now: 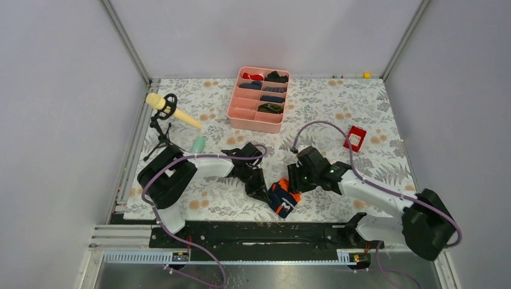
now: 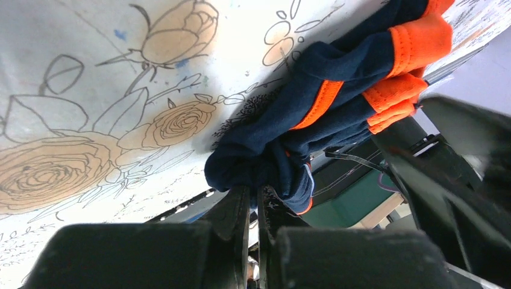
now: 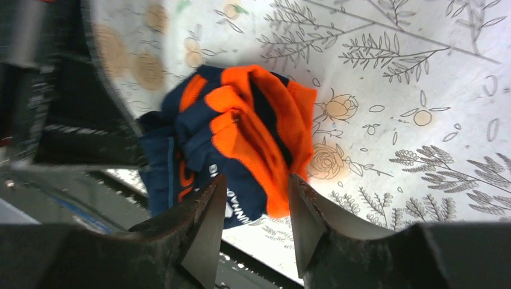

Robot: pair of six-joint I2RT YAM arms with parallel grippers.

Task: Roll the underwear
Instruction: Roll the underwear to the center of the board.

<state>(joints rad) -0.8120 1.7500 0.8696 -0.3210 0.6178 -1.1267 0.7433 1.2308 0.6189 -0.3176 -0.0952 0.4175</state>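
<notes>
White lettering on the underwear [image 3: 241,150] (upside down, only partly legible: "...NHA").

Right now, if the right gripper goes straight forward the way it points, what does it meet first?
Most likely the underwear. In the wrist view the bundle lies directly ahead of the open right gripper, partly between its fingers. Depth is unclear, so contact may already be very near.

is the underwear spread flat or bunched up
Bunched up: the underwear lies crumpled in overlapping navy and orange folds, one end pinched by the left gripper.
</notes>
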